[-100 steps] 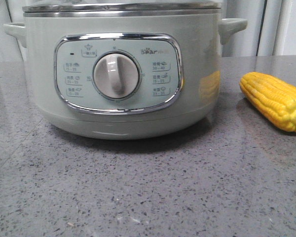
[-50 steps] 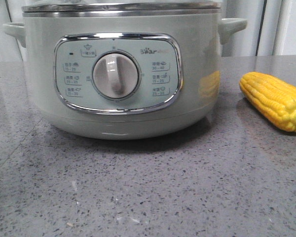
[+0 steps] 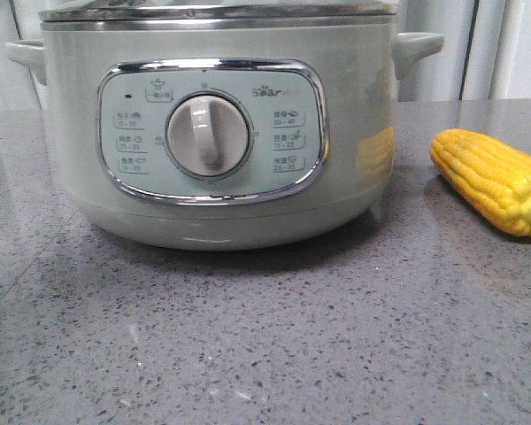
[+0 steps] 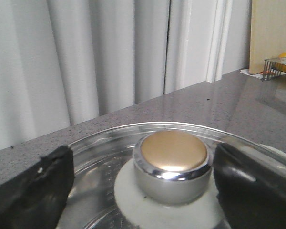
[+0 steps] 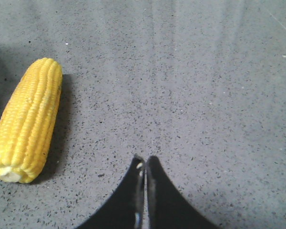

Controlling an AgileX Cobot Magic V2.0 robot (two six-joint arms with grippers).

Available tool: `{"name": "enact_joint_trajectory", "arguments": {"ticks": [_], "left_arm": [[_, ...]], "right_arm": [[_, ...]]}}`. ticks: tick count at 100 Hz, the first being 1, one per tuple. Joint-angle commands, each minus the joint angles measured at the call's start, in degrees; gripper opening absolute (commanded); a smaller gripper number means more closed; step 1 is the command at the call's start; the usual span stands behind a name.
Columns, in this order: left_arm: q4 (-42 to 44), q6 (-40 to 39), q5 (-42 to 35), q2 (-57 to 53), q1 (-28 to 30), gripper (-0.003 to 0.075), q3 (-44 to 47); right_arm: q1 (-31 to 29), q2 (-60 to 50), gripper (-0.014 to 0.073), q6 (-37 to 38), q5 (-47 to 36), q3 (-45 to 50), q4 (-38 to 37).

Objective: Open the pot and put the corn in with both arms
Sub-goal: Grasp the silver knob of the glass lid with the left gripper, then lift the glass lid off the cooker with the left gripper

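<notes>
The pale green pot point(image 3: 363, 106) stands on the grey counter in the front view, and its glass lid point(image 3: 212, 12) is on it. The corn point(image 3: 491, 177) lies on the counter to the pot's right. Neither gripper shows in the front view. In the left wrist view my left gripper point(image 4: 143, 160) is open, with one black finger point(image 4: 33, 191) on each side of the lid's chrome knob point(image 4: 171, 157); the right finger is close to the knob and the left one stands apart. My right gripper point(image 5: 144, 161) is shut and empty above the counter, with the corn point(image 5: 26, 121) off to one side.
Grey speckled counter point(image 3: 336, 336) runs in front of the pot. Pale curtains point(image 4: 109, 57) hang behind it. A wire rack holding something yellow point(image 4: 279, 67) and a wooden board point(image 4: 269, 33) stand at the far end of the counter.
</notes>
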Motion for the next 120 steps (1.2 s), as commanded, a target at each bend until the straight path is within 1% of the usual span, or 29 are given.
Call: {"name": "enact_joint_trajectory", "arguments": {"ticks": [1,30,41,53,60,72,87,97,110,120], "left_arm": [[0.9,-0.4,-5.1,-0.3,-1.3,0.0525,-3.0],[1.9,-0.4,-5.2,4.3,-1.4,0.0524,-5.9],[1.9,-0.4,-5.4,5.1,-1.4,0.0487,-6.0],[1.9,-0.4,-6.5,5.6,-1.4,0.0385,-6.0],[1.9,-0.4,-7.1,5.6,-1.4,0.0302,-6.0],[1.9,-0.4,-7.9,5.6,-1.4,0.0139,-6.0],[1.9,-0.4,-8.3,5.6,-1.4,-0.0021,-6.0],[1.9,-0.4,-8.8,5.6,-1.4,-0.002,-6.0],[1.9,-0.4,-11.7,5.6,-1.4,-0.002,-6.2],[1.9,-0.4,-11.7,5.5,-1.4,-0.002,-7.1]], "right_arm": [[-0.4,0.7,-0.0064,0.0,-4.7,-1.5,0.1],[-0.4,0.7,-0.0064,0.0,-4.8,-1.5,0.1],[-0.4,0.7,-0.0064,0.0,-4.8,-1.5,0.1],[-0.4,0.7,-0.0064,0.0,-4.8,-1.5,0.1],[-0.4,0.7,-0.0064,0.0,-4.8,-1.5,0.1],[-0.4,0.7,-0.0064,0.0,-4.8,-1.5,0.1],[-0.4,0.7,-0.0064,0.0,-4.8,-1.4,0.1],[-0.4,0.7,-0.0064,0.0,-4.8,-1.3,0.1],[-0.4,0.7,-0.0064,0.0,-4.8,-1.3,0.1],[-0.4,0.7,-0.0064,0.0,-4.5,-1.3,0.1]]}}
